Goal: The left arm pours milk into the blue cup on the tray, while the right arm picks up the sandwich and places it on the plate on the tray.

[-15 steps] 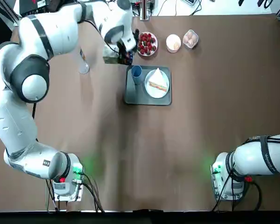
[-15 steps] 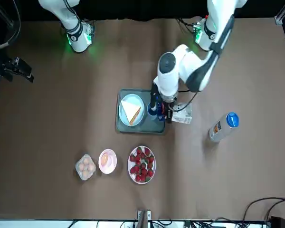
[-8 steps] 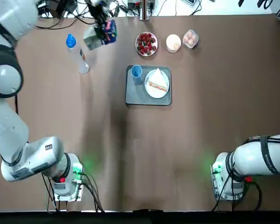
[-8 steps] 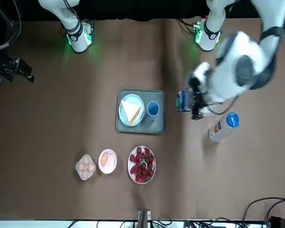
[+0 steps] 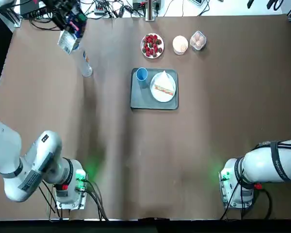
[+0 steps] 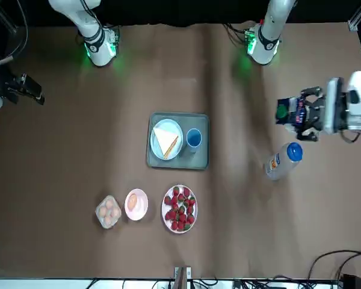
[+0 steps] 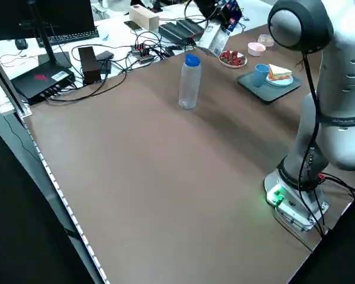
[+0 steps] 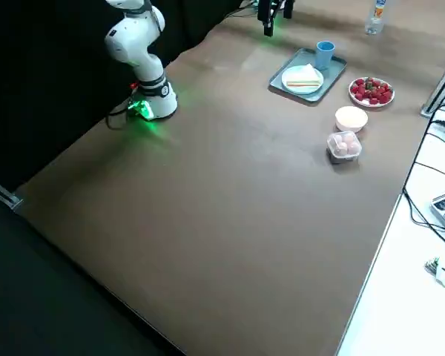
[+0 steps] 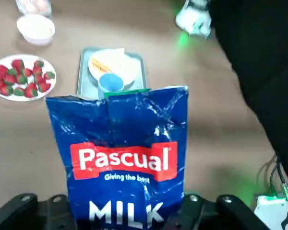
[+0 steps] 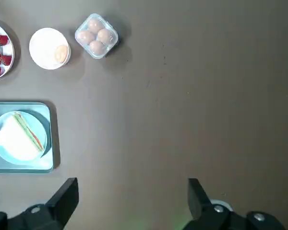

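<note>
Left pincer [image 6: 302, 113]: clamped on the Pascual milk carton [image 9: 122, 153] — held aloft beside the water bottle [image 5: 82, 60], well apart from the tray [image 5: 140, 99].
Right pincer [image 10: 129, 201]: spread wide, holding nothing.
Blue cup [image 5: 141, 74]: on the tray.
Sandwich [image 5: 163, 88]: on the plate [image 5: 157, 94] — beside the cup.

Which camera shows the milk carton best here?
The left wrist view: the milk carton fills the picture, label readable, held in the left claw. The top, front and left side views show it small; the right side and right wrist views do not show it.
</note>
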Tool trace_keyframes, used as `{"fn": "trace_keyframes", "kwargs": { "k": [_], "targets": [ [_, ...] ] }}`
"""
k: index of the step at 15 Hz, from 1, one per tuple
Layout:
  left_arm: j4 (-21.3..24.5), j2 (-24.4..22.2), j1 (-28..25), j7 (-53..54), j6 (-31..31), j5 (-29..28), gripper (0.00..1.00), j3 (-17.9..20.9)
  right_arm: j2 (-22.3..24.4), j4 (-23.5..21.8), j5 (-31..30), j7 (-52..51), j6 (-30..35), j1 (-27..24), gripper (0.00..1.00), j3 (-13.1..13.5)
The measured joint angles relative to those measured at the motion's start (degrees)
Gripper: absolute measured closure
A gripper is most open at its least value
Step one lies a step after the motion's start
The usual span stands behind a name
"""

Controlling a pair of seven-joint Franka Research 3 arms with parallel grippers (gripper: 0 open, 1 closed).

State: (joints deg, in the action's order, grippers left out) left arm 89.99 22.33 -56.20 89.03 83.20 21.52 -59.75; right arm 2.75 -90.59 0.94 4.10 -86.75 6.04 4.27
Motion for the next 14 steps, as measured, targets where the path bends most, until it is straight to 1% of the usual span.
{"fn": "trace_keyframes", "kwargs": {
  "k": [6,8,11,12,14],
  "targets": [
    [0.02,4.73,-9.78,9.42,-5.87,7.78,0.51,-0.03,0.0,-0.1,0.0,0.0,0.0,0.0,0.0,-0.13],
    [0.01,5.88,-12.65,10.94,-7.82,9.56,0.51,-0.01,0.0,-0.1,0.0,0.0,0.0,0.0,0.0,-0.13],
    [-0.04,7.54,-15.58,11.57,-10.56,11.26,0.51,0.06,0.0,-0.12,0.0,0.0,0.05,0.0,0.0,-0.13],
    [-0.13,8.53,-16.9,13.64,-11.0,11.34,0.51,0.7,0.0,-0.15,0.0,0.0,0.07,0.0,0.0,-0.14],
    [-0.18,9.51,-17.48,15.89,-11.78,11.35,0.51,3.32,0.0,-0.16,0.0,0.0,0.08,0.0,0.0,-0.15]
  ]
}}
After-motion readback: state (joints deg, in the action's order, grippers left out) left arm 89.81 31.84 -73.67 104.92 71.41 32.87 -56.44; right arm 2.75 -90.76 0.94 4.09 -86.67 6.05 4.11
